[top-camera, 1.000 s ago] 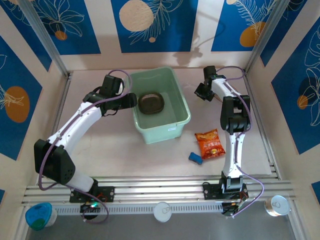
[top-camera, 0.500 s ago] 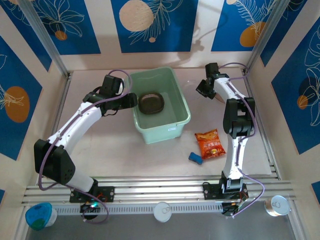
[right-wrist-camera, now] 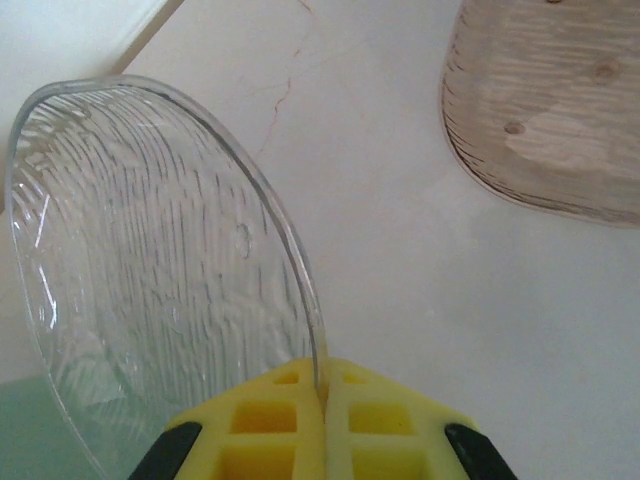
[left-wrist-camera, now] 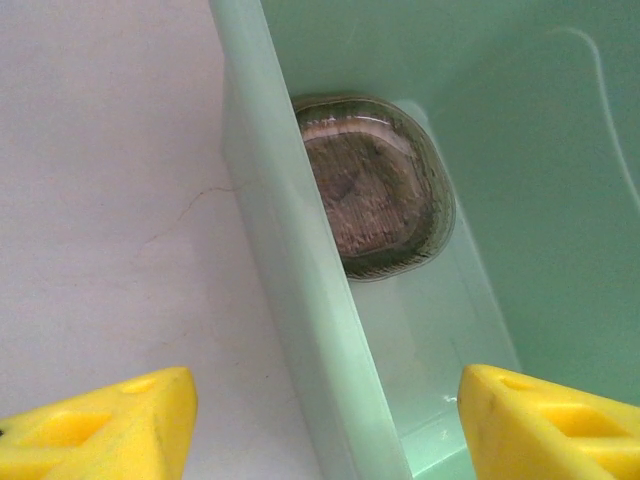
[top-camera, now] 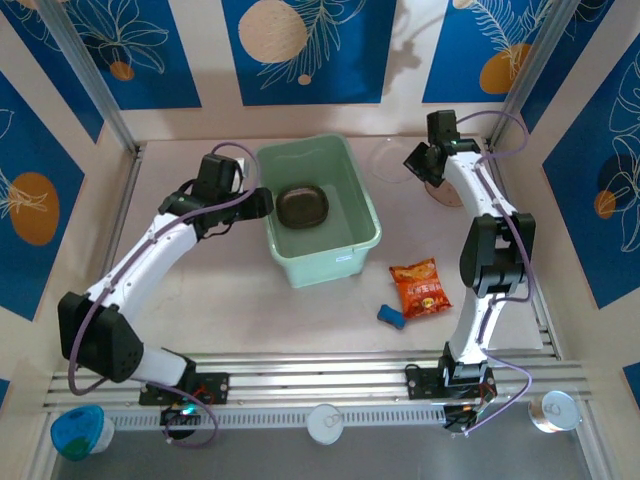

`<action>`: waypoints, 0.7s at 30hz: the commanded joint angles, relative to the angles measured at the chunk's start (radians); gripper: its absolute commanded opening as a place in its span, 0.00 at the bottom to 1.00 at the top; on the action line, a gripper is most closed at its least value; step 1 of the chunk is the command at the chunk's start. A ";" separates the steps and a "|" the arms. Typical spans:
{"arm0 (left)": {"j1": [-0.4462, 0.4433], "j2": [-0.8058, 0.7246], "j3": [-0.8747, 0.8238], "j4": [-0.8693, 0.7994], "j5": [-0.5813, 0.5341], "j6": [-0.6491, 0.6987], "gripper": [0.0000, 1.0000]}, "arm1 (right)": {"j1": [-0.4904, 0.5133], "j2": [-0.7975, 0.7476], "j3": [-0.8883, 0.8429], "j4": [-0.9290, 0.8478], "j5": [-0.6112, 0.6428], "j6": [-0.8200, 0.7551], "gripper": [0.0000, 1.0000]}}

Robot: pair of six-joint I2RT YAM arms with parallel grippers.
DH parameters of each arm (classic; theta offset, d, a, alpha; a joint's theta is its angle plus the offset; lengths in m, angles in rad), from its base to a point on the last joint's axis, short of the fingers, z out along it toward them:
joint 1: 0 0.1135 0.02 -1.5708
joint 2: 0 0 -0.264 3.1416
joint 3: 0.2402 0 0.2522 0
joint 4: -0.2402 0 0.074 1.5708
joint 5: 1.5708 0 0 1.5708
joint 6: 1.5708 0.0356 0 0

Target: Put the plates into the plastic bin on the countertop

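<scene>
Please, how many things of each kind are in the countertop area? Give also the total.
Plastic bin: 1
Plates: 3 (dark plate in the bin, maybe a stack; clear plate in the right pincer; brownish plate on the countertop)
Snack packet: 1
Small blue object: 1
Total: 6

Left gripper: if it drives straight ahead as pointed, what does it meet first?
Probably the side wall of the plastic bin: its rim runs between the fingers of the open left gripper, one outside, one inside. Brown plates lie beyond. Depth unclear.
</scene>
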 commanded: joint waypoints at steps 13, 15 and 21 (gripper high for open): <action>0.005 -0.099 -0.049 0.076 0.085 0.054 0.71 | 0.046 -0.407 -0.165 -0.081 0.063 0.183 0.00; 0.010 -0.108 -0.057 0.078 0.088 0.058 0.71 | 0.054 -0.452 -0.181 -0.086 0.065 0.216 0.00; 0.019 -0.116 -0.081 0.096 0.103 0.055 0.71 | 0.141 -0.531 -0.189 -0.116 0.088 0.313 0.00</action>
